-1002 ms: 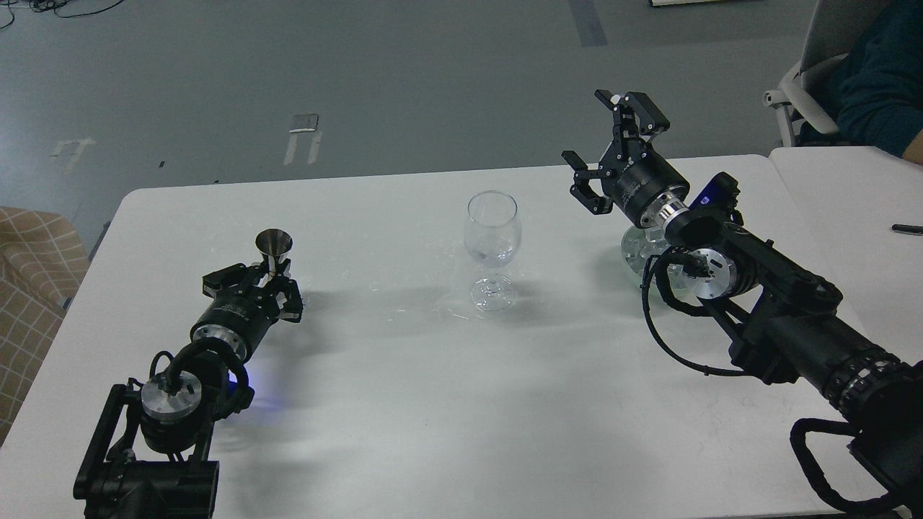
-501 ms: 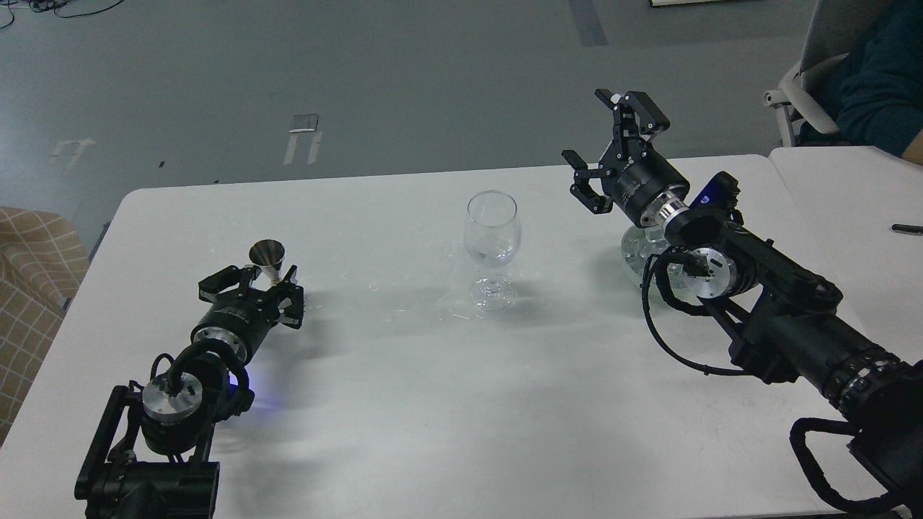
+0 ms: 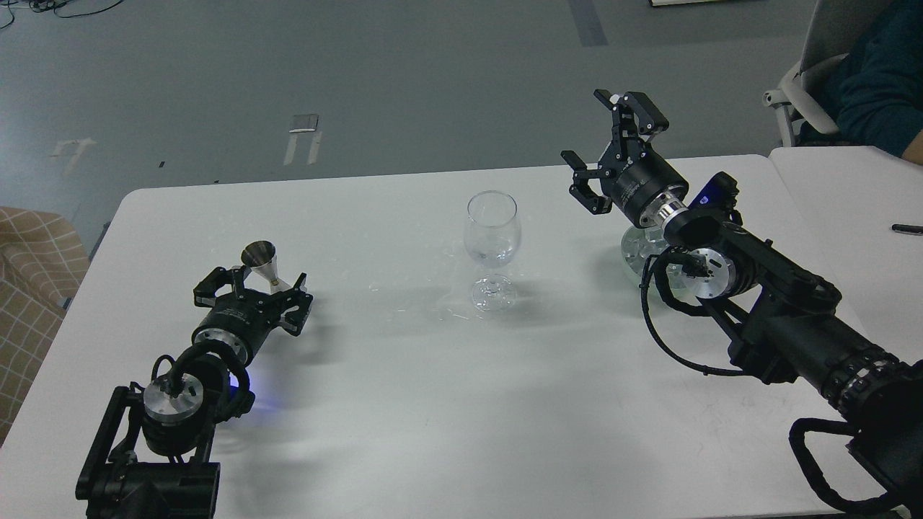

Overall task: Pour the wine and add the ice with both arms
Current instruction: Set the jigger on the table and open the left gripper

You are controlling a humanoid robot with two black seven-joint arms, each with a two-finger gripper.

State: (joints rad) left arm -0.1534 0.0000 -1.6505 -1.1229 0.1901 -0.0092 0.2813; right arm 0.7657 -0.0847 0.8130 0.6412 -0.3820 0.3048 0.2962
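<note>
- The left gripper (image 3: pixel 252 288) lies low over the white table (image 3: pixel 404 404), its fingers spread apart and released, grasping nothing.
- A small steel jigger (image 3: pixel 261 264) stands upright between and just beyond those spread fingers; whether either finger touches it cannot be told from this angle.
- Well to the right of the left gripper, the wine glass (image 3: pixel 492 245) stands upright near the table's middle, with nothing between it and either gripper.
- The wine (image 3: pixel 492 252) shows only as a faint glint low in the glass bowl, perhaps with a cube or two in it; the view is too weak to be sure.
- A few wet specks or clear bits (image 3: pixel 404 311) lie on the table to the left of the glass foot.
- The right gripper (image 3: pixel 613 148) is raised above the far right part of the table, its fingers wide open and empty.
- Directly below and behind the right gripper, a clear bowl (image 3: pixel 638 252) holds the ice (image 3: pixel 634 249), partly hidden by the wrist.
- Far to the right, a dark pen (image 3: pixel 906 229) lies on a second table (image 3: pixel 829 180).
</note>
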